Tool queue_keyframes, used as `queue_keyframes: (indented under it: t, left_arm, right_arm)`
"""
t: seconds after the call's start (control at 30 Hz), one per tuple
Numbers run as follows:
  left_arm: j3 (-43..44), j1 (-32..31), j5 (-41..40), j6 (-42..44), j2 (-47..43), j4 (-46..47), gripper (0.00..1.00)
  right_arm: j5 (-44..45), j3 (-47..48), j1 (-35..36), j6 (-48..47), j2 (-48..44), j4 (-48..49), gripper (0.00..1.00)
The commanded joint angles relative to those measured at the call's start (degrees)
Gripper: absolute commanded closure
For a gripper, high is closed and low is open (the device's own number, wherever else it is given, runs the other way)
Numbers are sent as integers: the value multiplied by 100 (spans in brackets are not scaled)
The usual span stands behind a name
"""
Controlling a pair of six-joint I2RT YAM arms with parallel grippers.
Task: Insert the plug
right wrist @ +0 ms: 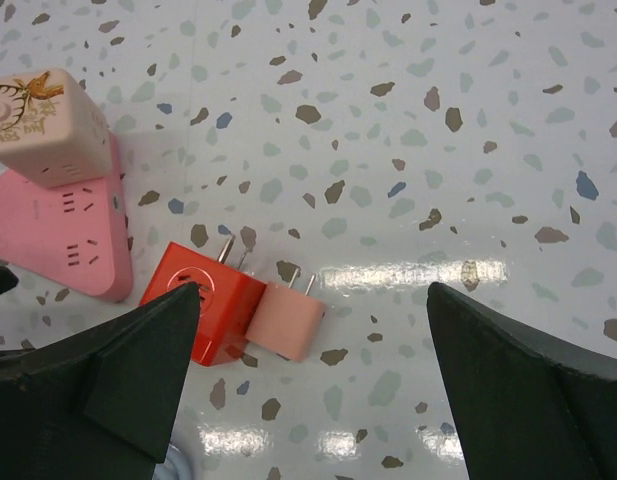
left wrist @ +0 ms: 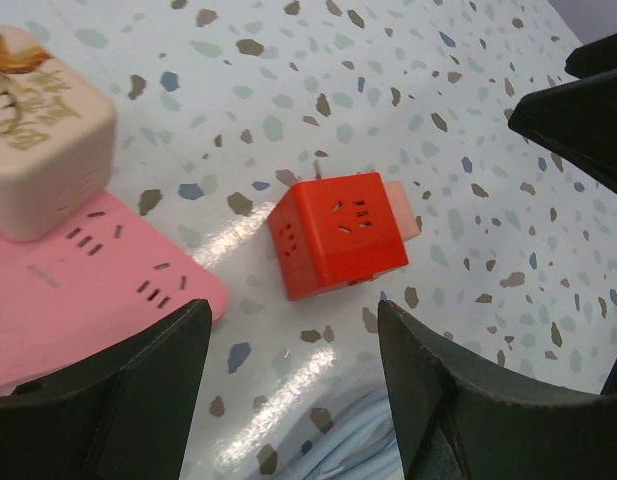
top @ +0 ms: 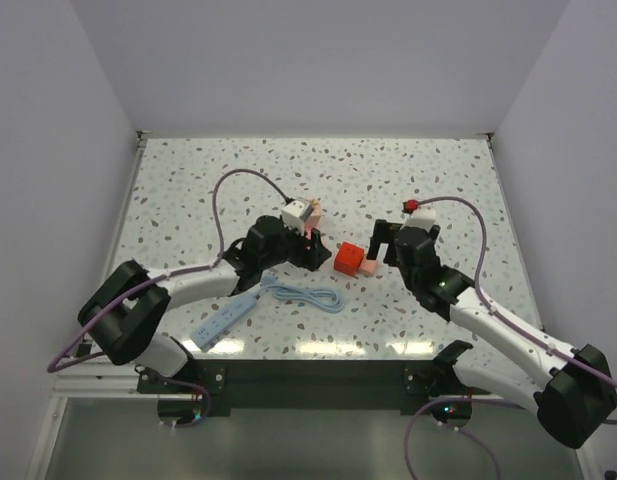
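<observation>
The plug [right wrist: 290, 320] is a small salmon cube with two metal prongs, lying on the table against the side of a larger red cube adapter [right wrist: 203, 310]. In the top view the plug [top: 369, 267] sits right of the red cube [top: 347, 259]. In the left wrist view only a sliver of the plug [left wrist: 405, 211] shows behind the red cube [left wrist: 338, 235]. My right gripper [right wrist: 313, 390] is open above the plug, empty. My left gripper [left wrist: 293, 385] is open and empty, just near the red cube. The flat pink triangular socket [left wrist: 78, 285] carries a cream cube [left wrist: 43, 130].
A coiled light-blue cable [top: 306, 295] and a pale blue power strip [top: 223, 320] lie near the front of the table. The pink socket and cream cube [top: 300, 213] stand by the left gripper [top: 313, 248]. Purple arm cables loop over the table.
</observation>
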Motion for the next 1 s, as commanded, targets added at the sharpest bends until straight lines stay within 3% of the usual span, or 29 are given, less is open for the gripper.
queue_keyframes:
  t: [0.0, 0.33, 0.97]
  left_arm:
    - [597, -410, -144, 73, 473, -182, 27]
    - [1871, -1044, -372, 90, 1817, -489, 25]
    - [2900, -1369, -768, 416, 2750, -1439, 19]
  right_arm:
    - [329, -210, -63, 309, -416, 335, 1]
    - [478, -527, -98, 239, -1023, 265, 1]
    - [645, -914, -134, 125, -1630, 116, 1]
